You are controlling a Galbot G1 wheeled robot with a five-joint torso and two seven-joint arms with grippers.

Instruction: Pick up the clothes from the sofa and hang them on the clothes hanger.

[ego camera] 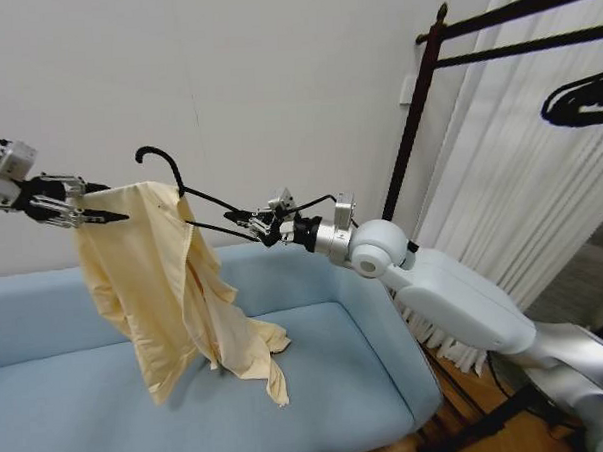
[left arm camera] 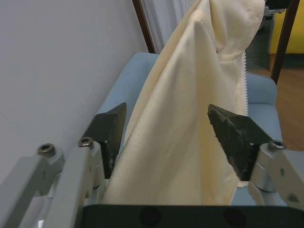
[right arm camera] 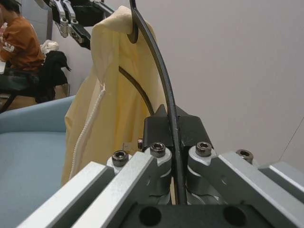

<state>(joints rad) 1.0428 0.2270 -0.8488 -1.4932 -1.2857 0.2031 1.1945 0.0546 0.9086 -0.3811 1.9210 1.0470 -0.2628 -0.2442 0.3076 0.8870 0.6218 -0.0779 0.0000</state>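
Observation:
A pale yellow shirt [ego camera: 164, 282] hangs on a black hanger [ego camera: 169, 167] above the blue sofa [ego camera: 318, 375], its hem hanging above the seat. My right gripper [ego camera: 256, 226] is shut on the hanger's right arm; the wire [right arm camera: 164, 80] runs between its pads [right arm camera: 156, 130]. At the shirt's left shoulder my left gripper [ego camera: 93, 213] is open, and the yellow cloth [left arm camera: 180, 123] lies between its spread fingers [left arm camera: 111, 135]. The left gripper [right arm camera: 71, 21] also appears at the shirt's shoulder in the right wrist view.
A dark wooden clothes rack [ego camera: 415, 121] stands at the right, with another black hanger [ego camera: 581, 99] on its rail and a white curtain [ego camera: 540, 196] behind. A white wall backs the sofa. Wooden floor [ego camera: 459, 399] lies beyond the sofa's right end.

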